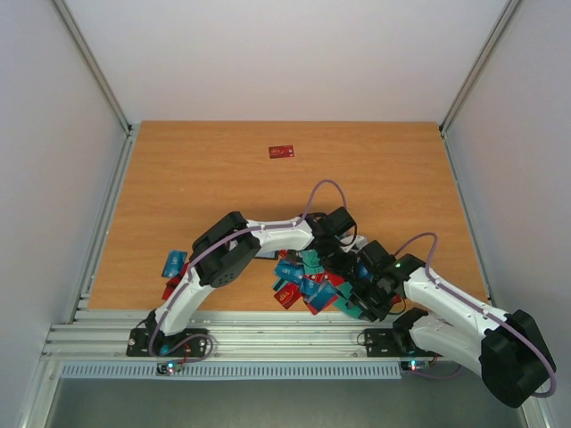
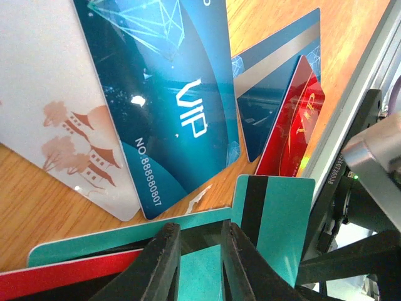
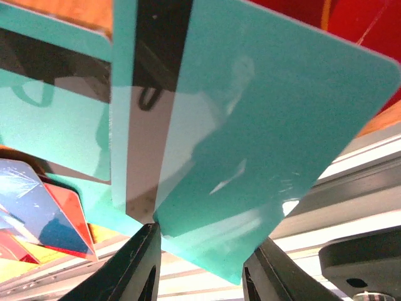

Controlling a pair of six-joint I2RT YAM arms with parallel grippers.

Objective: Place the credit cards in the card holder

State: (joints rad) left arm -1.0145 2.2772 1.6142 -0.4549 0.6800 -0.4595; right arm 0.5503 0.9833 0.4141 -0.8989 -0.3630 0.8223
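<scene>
The right end effector (image 3: 202,244) is straddling the lower edge of a teal, black-striped plastic credit card (image 3: 250,125) and the narrowly parted left end effector (image 2: 199,235) is hovering over the red, teal and blue card heap (image 1: 308,285) beneath both, grips unclear, no black card holder showing, nothing looking filed.

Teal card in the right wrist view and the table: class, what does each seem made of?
The teal card looks like thin glossy plastic: soft reflections across its face. The table looks like wood or wood-look laminate, matt: orange-brown grain; which, I cannot tell.
</scene>
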